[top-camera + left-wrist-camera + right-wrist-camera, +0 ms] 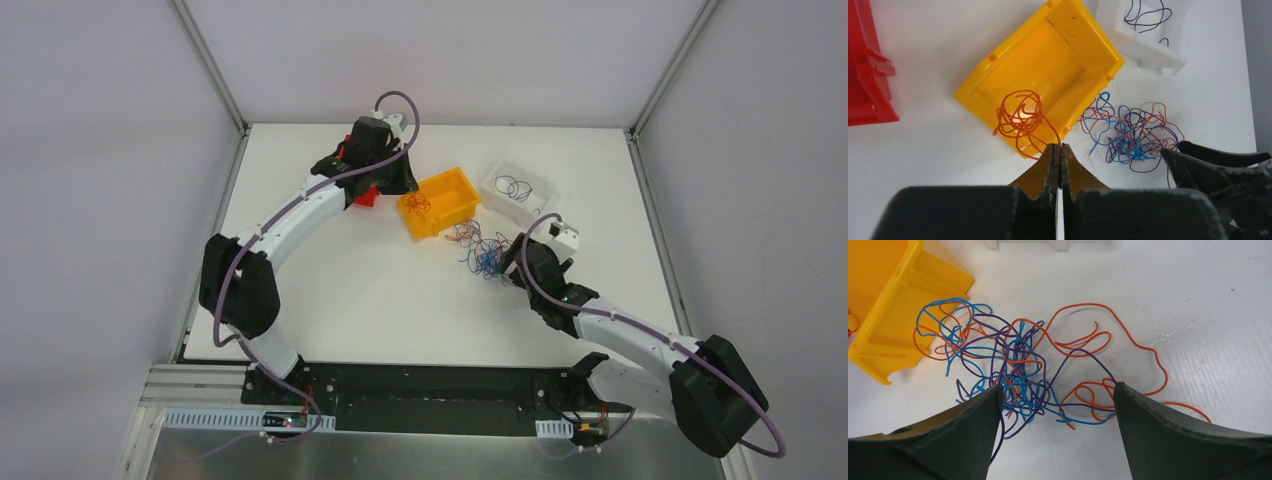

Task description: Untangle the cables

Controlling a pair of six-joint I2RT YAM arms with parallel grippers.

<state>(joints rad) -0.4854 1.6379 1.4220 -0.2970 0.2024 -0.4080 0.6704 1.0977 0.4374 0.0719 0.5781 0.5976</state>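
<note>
Jaws spread wide, the right gripper (pixel 1055 390) straddles the tangle of cables (pixel 1013 365) on the table (pixel 350 290) beside the yellow bin (pixel 1063 55), apparently poised to pluck a strand. The left gripper (pixel 1059 147), pinched on an orange cable (pixel 1018 117), has its coil in that bin, seemingly sorting by colour.

The top view looks steeply down from behind the arm bases (pixel 275 385) over the whole worktop (pixel 380 300). The left wrist view, near the far edge, faces that edge past the left tool (pixel 1058 150); the right wrist view sits close over the cables (pixel 1013 365), facing the far edge. All share the cables and yellow bin (pixel 1048 55).
</note>
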